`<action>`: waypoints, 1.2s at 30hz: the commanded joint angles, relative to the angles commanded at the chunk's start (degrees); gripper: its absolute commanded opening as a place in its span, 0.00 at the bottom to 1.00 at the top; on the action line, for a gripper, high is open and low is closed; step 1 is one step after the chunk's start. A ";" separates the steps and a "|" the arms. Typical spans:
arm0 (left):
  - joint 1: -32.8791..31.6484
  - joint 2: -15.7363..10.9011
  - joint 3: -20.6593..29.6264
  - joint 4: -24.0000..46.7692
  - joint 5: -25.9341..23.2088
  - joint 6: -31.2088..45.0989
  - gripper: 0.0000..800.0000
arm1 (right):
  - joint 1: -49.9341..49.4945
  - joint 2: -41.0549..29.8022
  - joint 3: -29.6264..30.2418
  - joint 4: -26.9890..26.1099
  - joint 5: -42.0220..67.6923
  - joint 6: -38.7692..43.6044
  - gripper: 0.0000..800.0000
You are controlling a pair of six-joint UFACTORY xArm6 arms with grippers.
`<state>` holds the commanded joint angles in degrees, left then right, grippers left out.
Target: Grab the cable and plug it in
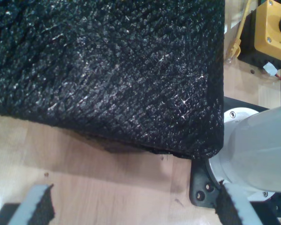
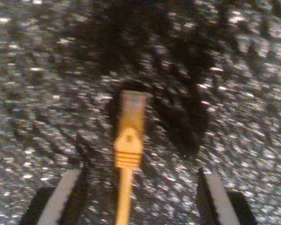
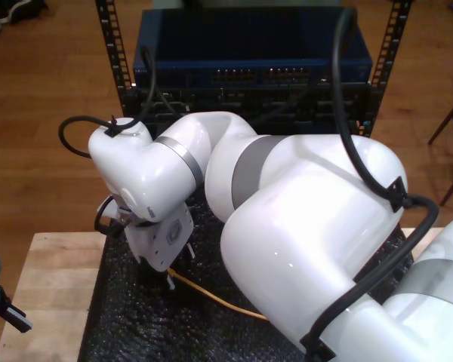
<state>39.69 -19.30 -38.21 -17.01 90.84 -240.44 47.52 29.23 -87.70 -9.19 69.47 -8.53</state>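
The orange-yellow cable (image 2: 129,140) lies on the black mat (image 2: 234,93), its clear plug pointing away from the camera. My second gripper (image 2: 138,199) is open, low over the mat. Its fingers (image 2: 61,199) stand wide on either side of the cable and do not touch it. In the exterior view the same gripper (image 3: 160,277) hangs from the big white arm (image 3: 302,219) over the mat's left part, and the cable (image 3: 219,300) trails from it toward the exterior view's right. My first gripper (image 1: 136,211) is open over bare wooden table beside the mat's corner (image 1: 196,145), with nothing between its pads.
A blue network switch (image 3: 249,75) with rows of ports sits in a rack behind the table. Near my first gripper are a white arm base (image 1: 257,154), a yellow emergency-stop box (image 1: 271,28) and a yellowish cable end (image 1: 233,47). Thick black hoses (image 3: 347,113) run along the white arm.
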 joint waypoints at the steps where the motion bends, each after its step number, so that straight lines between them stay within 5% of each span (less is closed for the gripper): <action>1: 0.00 0.00 0.00 0.00 0.00 0.00 1.00 | 0.00 0.09 0.00 -0.97 0.00 0.44 0.65; 36: 0.00 0.00 0.00 0.00 0.09 0.09 1.00 | 1.49 2.11 -2.55 -0.70 0.18 0.44 0.51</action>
<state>39.69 -19.30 -38.21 -17.01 90.92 -240.35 49.01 31.34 -90.25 -9.89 69.65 -8.09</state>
